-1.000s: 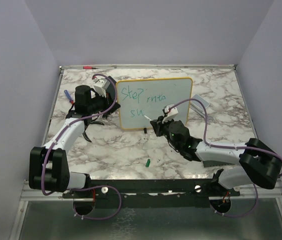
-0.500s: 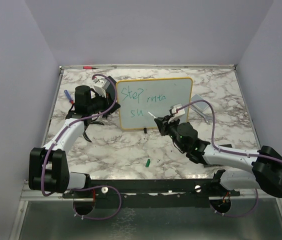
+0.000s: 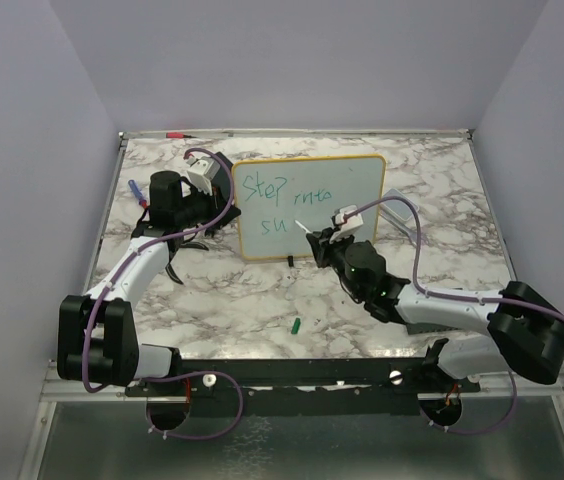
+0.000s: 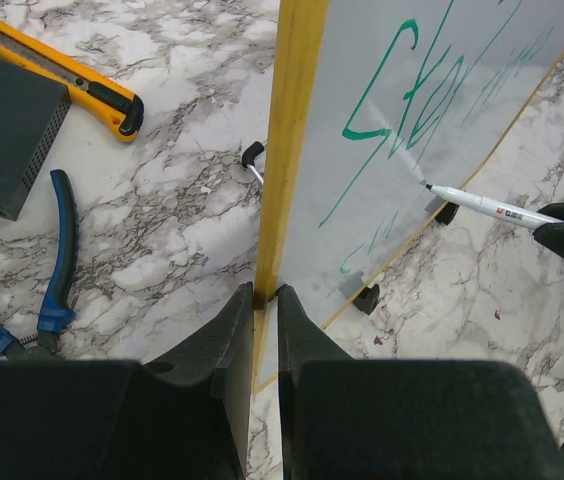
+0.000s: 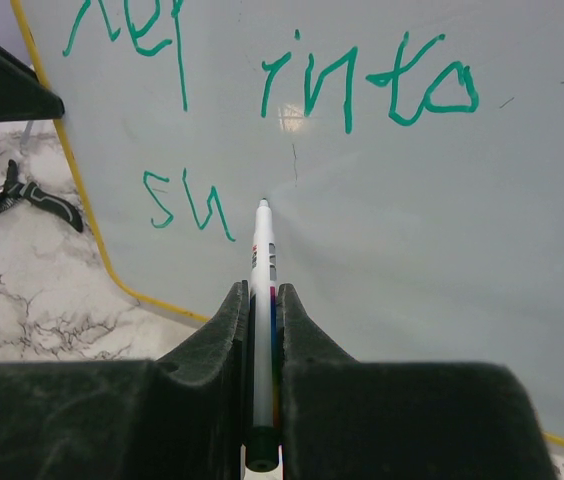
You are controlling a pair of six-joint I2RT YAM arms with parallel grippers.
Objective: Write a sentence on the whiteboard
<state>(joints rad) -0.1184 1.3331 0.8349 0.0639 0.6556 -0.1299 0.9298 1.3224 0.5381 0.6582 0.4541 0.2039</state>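
Top view: one whiteboard [image 3: 357,205] stands upright mid-table, with both my arms at it. My left gripper [image 3: 227,200] is clamped on its left edge, arm bent up from the base. My right gripper [image 3: 316,238] reaches low across the table and pinches one marker [image 3: 306,228]. The green sentence [image 3: 264,187] reads "Step into", with "su" beneath. One green cap [image 3: 296,325] lies near the front.

Left wrist: my fingers [image 4: 237,320] press the yellow frame from both sides. Beside the board are one utility knife [image 4: 62,75], one black box [image 4: 7,130] and one pair of blue pliers [image 4: 59,250]. The marker's red print is too small to read.

Right wrist: the jaws are closed on the marker barrel, its tip touching the board just right of "su". "into" is legible.
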